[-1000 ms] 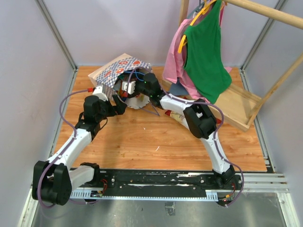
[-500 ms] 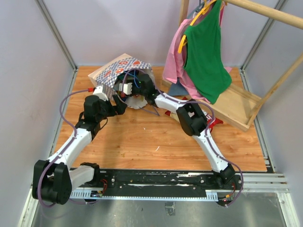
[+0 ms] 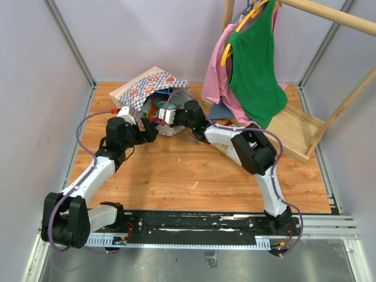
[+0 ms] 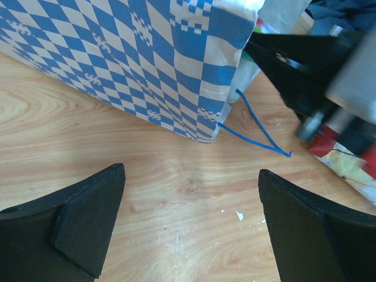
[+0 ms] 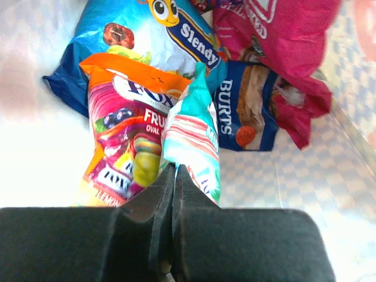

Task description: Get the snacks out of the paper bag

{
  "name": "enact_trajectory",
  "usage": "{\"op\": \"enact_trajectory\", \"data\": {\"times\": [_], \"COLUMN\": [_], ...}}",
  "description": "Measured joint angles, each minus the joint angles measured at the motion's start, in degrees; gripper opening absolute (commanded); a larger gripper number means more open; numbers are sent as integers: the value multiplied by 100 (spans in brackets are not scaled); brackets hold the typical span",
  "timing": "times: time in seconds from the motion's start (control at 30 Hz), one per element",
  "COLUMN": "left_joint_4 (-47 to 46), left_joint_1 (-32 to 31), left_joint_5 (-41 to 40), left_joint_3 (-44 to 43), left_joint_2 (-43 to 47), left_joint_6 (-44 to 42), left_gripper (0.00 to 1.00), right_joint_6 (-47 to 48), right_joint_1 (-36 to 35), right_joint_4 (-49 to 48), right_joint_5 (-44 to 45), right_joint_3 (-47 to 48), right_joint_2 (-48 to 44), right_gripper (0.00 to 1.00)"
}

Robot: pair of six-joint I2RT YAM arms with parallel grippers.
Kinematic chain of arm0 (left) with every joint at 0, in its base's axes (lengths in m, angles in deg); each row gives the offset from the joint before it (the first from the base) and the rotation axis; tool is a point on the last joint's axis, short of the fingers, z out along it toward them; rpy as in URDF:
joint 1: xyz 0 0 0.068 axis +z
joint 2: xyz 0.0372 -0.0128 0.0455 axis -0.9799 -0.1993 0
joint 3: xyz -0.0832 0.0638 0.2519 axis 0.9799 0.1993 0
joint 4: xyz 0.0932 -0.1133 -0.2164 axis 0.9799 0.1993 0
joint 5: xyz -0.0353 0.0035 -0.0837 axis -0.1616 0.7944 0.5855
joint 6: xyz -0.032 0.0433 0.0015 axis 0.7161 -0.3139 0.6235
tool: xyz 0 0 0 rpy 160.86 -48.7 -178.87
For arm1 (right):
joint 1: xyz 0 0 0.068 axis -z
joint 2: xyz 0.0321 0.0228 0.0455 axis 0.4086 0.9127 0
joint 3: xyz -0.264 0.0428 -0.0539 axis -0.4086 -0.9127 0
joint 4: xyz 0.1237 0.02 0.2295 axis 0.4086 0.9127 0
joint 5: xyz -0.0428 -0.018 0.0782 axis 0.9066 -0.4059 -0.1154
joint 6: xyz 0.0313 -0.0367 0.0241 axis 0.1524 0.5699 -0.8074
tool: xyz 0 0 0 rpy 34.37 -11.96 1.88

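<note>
Pinching teal striped packet (image 5: 191, 138) with right gripper (image 5: 174, 171), fully closed, inside paper bag (image 4: 147, 59), atop orange Fox's packet (image 5: 117, 129). Holding left gripper (image 4: 191, 173) spread wide, empty, just beside bag corner above counter (image 4: 176, 223).

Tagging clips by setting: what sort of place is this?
Probably a robotics lab cell, not a home: plain grey walls enclose a wooden tabletop, a black mounting rail runs along its near edge, and a wooden clothes rack looks staged.

"Slendy": light-blue packet (image 5: 147, 35) above right gripper (image 5: 174, 176). "BURTS": navy packet (image 5: 247, 106), upper right. "FOX", "FRU": orange packet (image 5: 120, 126), left.
</note>
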Motion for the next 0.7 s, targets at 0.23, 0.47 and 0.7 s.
{"op": "enact_trajectory", "data": {"times": [0.23, 0.47, 0.7], "left_joint_4": [-24, -26, -26], "left_joint_1": [0, 0, 0], "left_joint_5": [7, 7, 7], "left_joint_3": [-74, -83, -85], "left_joint_2": [-87, -103, -103], "left_joint_6": [-2, -20, -42], "left_gripper": [100, 100, 100], "right_joint_6": [-433, -404, 125], "right_joint_1": [-170, -249, -98], "right_joint_4": [-678, -850, -782], "right_joint_5": [66, 234, 811], "right_joint_3": [-1762, -2708, -3233], "right_joint_2": [-1626, -2922, -3436], "right_gripper": [1, 1, 1]}}
